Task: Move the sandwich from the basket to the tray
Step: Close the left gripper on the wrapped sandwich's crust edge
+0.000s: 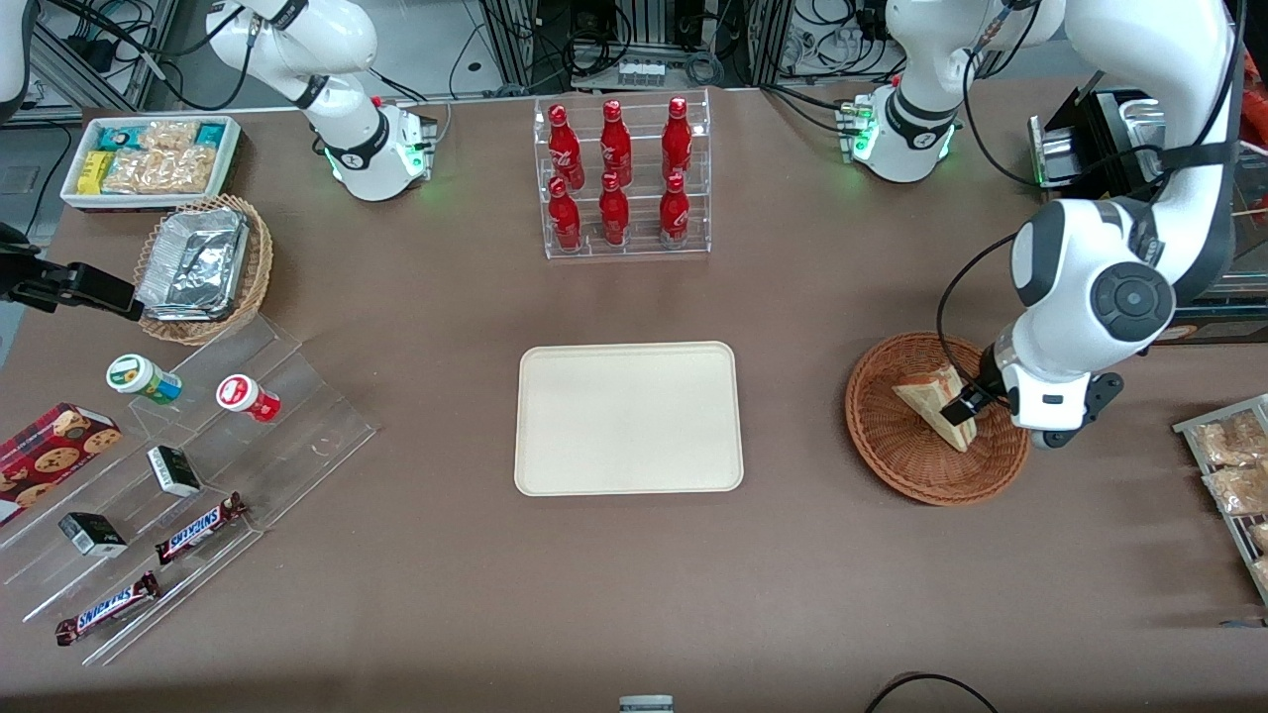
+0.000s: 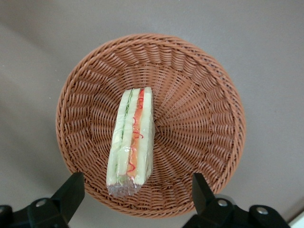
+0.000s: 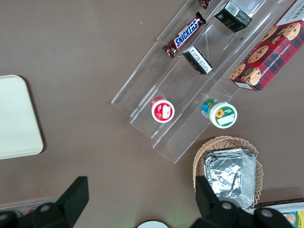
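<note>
The sandwich lies in the reddish-brown wicker basket toward the working arm's end of the table. In the left wrist view the wrapped sandwich rests on its side, with its layered cut edge up, near the middle of the basket. My left gripper hovers above the basket, over the sandwich's end near the rim. Its fingers are open wide and hold nothing. The gripper is well above the sandwich's wrapped tip without touching it. The cream tray lies bare at the table's middle.
A clear rack of red bottles stands farther from the front camera than the tray. A wire rack of snack packs lies at the working arm's table edge. A clear stepped stand, tan basket with foil packs and white bin lie toward the parked arm's end.
</note>
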